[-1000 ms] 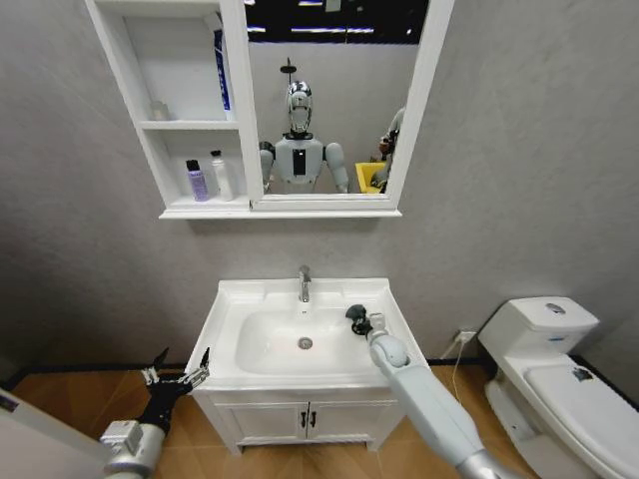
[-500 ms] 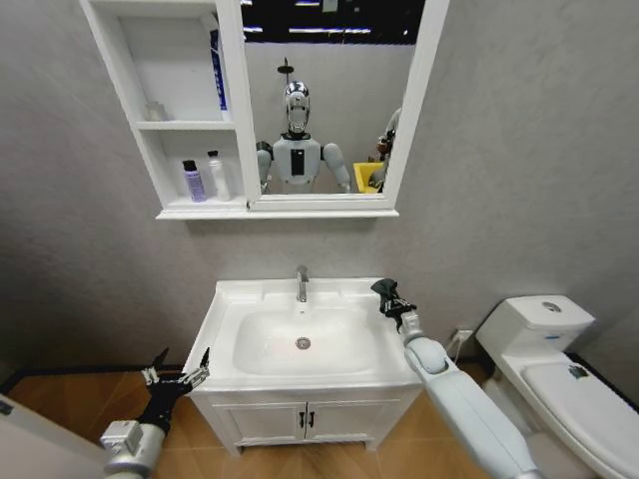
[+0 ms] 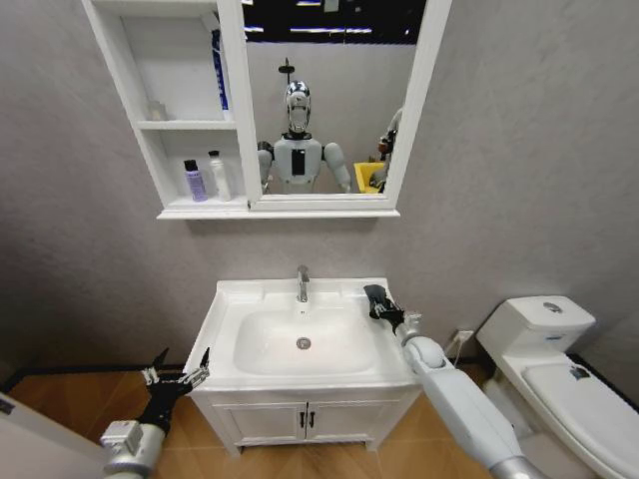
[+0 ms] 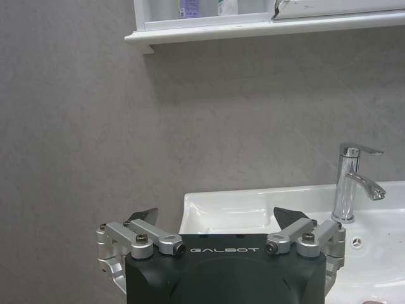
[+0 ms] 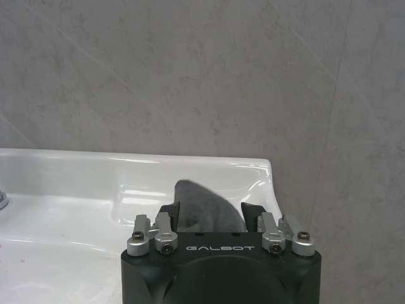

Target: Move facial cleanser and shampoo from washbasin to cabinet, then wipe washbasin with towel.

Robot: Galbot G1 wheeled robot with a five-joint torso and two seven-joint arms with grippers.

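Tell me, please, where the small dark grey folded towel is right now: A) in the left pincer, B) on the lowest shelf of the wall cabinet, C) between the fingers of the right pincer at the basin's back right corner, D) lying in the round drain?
C: the small dark grey folded towel sits between the right pincer fingers over the white ceramic washbasin rim.

Black wrist housing stamped GALBOT in white, silver linkage bars with dark screws, black jaws on the left gripper [image 4: 215,218]; smooth grey-white arm shells behind.

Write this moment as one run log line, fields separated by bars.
phase: wiping | right gripper: opening around towel, washbasin back-right rim | left gripper: open, idle, low beside vanity | bottles: in cabinet
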